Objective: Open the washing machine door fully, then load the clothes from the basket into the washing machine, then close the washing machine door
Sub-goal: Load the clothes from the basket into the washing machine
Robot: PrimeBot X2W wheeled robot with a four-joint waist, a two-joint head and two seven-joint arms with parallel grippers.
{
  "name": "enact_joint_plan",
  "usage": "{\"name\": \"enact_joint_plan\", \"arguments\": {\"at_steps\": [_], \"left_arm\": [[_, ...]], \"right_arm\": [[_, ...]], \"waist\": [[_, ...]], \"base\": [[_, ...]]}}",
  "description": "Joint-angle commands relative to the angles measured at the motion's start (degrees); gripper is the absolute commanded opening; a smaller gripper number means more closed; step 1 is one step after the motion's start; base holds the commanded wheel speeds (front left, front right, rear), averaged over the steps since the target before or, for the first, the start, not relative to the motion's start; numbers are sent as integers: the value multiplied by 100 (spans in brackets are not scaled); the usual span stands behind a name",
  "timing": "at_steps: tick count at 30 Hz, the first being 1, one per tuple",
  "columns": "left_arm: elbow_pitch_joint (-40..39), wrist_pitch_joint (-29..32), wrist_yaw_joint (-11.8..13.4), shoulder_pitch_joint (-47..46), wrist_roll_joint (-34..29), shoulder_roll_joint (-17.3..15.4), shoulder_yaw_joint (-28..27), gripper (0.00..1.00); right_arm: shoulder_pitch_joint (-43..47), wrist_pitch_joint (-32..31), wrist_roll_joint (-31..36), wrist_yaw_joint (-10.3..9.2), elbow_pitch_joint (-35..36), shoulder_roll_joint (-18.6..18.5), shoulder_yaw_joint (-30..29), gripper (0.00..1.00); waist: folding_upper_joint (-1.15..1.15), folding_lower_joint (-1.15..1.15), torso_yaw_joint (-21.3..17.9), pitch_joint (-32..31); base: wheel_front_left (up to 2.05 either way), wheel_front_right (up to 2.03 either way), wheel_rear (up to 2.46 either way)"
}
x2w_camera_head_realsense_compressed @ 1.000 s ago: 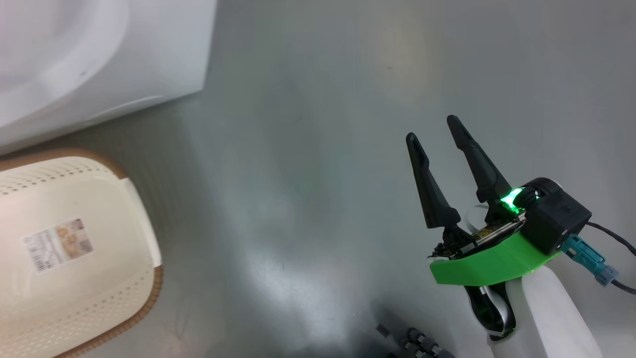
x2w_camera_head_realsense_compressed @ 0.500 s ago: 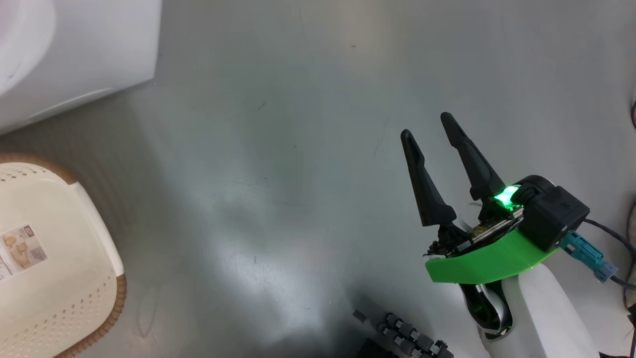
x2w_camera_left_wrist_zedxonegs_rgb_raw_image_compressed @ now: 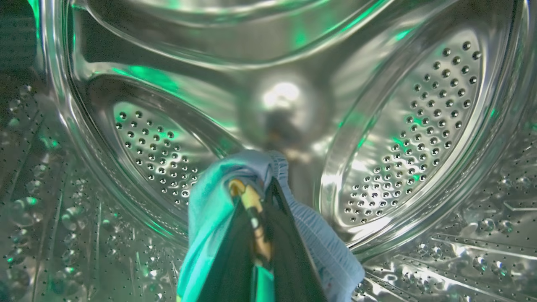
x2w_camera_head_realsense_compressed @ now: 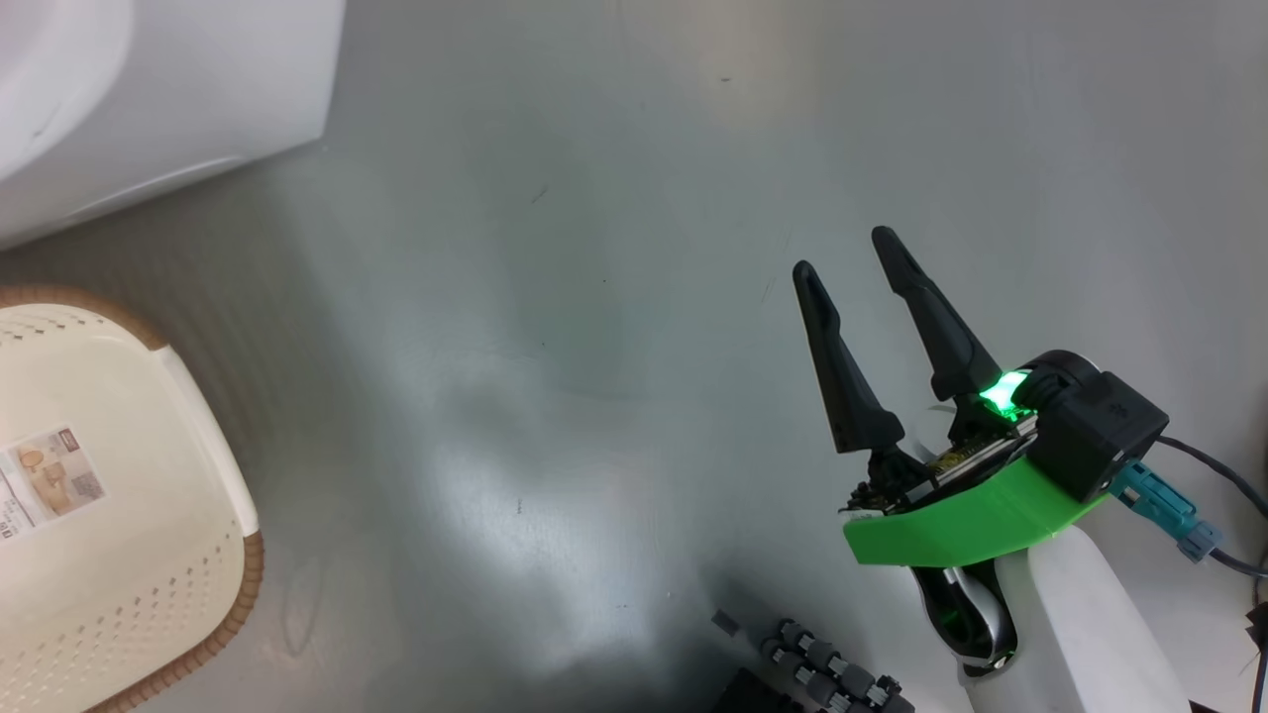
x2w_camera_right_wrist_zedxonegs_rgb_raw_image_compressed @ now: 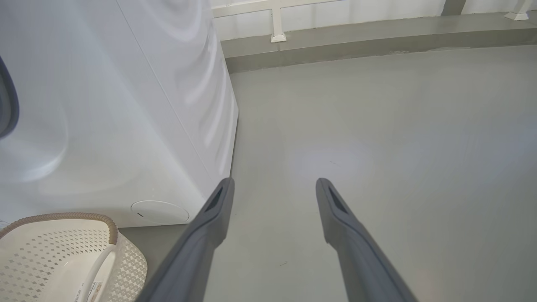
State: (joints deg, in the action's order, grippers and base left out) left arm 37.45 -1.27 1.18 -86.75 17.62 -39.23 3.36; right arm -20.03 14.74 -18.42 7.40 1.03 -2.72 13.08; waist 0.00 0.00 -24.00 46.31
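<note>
In the left wrist view my left gripper (x2w_camera_left_wrist_zedxonegs_rgb_raw_image_compressed: 268, 186) is inside the washing machine's perforated steel drum (x2w_camera_left_wrist_zedxonegs_rgb_raw_image_compressed: 423, 121). It is shut on one of the clothes (x2w_camera_left_wrist_zedxonegs_rgb_raw_image_compressed: 209, 209), a light-blue piece with an orange print that drapes over both fingers. My right gripper (x2w_camera_head_realsense_compressed: 843, 253) hovers open over the grey floor, well right of the basket (x2w_camera_head_realsense_compressed: 119, 594), with nothing between its fingers. The cream basket's visible inside is bare apart from a label. The white washing machine (x2w_camera_right_wrist_zedxonegs_rgb_raw_image_compressed: 105, 126) stands just behind the basket (x2w_camera_right_wrist_zedxonegs_rgb_raw_image_compressed: 50, 256). The washing machine door is out of view.
A round filter cap (x2w_camera_right_wrist_zedxonegs_rgb_raw_image_compressed: 159, 211) sits low on the washer's front. Smooth grey floor (x2w_camera_head_realsense_compressed: 594, 297) spreads between basket and right arm. A black ribbed part (x2w_camera_head_realsense_compressed: 832, 683) lies at the bottom edge. A wall base with a white post (x2w_camera_right_wrist_zedxonegs_rgb_raw_image_compressed: 277, 25) runs across the back.
The head camera has swung, so the basket and the washer's corner sit further left in the picture. The right gripper keeps its open pose.
</note>
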Motion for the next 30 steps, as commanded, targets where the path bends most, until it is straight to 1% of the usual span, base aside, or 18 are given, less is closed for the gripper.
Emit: {"name": "enact_joint_plan", "arguments": {"at_steps": [1, 11, 12, 13, 14, 15, 17, 20, 23, 30], "left_arm": [[-118, 74, -22, 159, 56, -246, -56, 0], [-25, 829, -71, 589, 463, -69, -87, 0], [-15, 918, -57, 621, 506, -50, -99, 20], [-30, 958, -44, 647, 529, -43, -104, 45], [-49, 982, -40, 669, 539, -49, -103, 87], [-53, 1015, -29, 693, 553, -53, -105, 100], [-46, 1085, -26, 739, 581, -49, -95, 100], [12, 1216, -86, 822, 627, -45, -51, 100], [60, 1206, -130, 980, 679, -24, -37, 100], [4, 808, -199, 1493, 781, 152, -30, 100]], "right_arm": [[37, 26, -115, 9, 89, -16, 111, 100], [-13, 26, -99, 9, 30, -16, 68, 100], [-23, 26, -102, 9, 18, -16, 72, 100], [-36, 26, -102, 9, 5, -16, 81, 100], [-50, 26, -104, 9, 0, -16, 90, 100], [-63, 26, -107, 9, -7, -16, 92, 100], [-78, 26, -99, 9, -24, -16, 83, 100], [-78, 26, -93, 9, -46, -16, 26, 100], [-45, 26, -84, 9, -82, -16, -26, 100], [45, 26, -14, 9, -146, -16, -137, 100]], "waist": [[0, 0, 15, 15], [0, 0, 140, -15], [0, 0, 153, -25], [0, 0, 163, -37], [0, 0, 170, -52], [0, 0, 178, -74], [0, 0, 194, -124], [0, 0, 242, -232], [0, 0, 309, -382], [0, 0, 508, -747]], "base": [[0, 0, 0], [0, 0, 0], [0, 0, 0], [0, 0, 0], [0, 0, 0], [0, 0, 0], [0, 0, 0], [0, 0, 0], [0, 0, 0], [0, 0, 0]]}}
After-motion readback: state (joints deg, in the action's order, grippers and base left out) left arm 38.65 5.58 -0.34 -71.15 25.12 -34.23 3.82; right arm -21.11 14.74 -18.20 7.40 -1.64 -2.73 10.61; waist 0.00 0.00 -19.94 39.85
